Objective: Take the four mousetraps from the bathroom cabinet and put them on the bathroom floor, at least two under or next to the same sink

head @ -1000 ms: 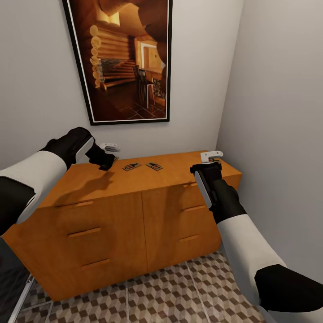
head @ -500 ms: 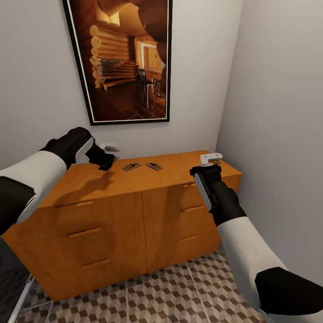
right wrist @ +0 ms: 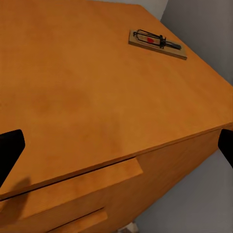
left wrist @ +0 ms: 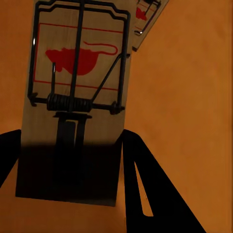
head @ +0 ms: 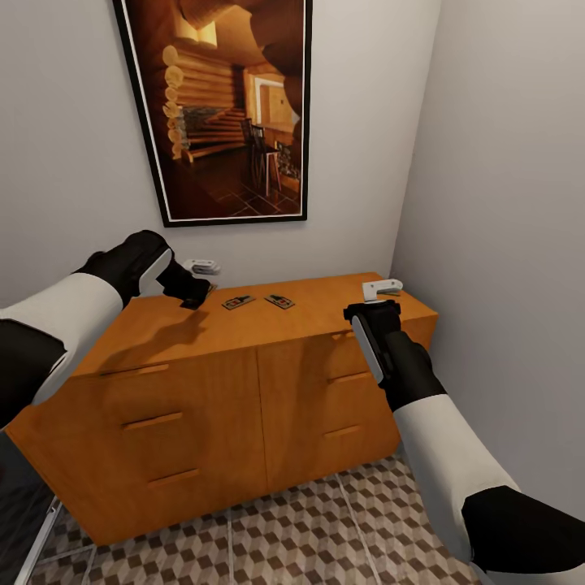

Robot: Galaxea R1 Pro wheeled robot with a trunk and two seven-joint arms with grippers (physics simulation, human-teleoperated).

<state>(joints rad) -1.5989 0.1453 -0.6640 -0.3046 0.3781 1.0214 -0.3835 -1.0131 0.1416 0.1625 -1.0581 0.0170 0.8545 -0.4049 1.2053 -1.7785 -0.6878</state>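
Both tools over the glossy orange-brown wooden cabinet point(head: 244, 357).
Left tool point(left wrist: 73, 160) closed, its black fingers point(left wrist: 145, 189) gripping a flat tan mousetrap with wire spring point(left wrist: 77, 97); right tool point(head: 382, 286) open, empty, another mousetrap point(right wrist: 158, 43) well beyond it.
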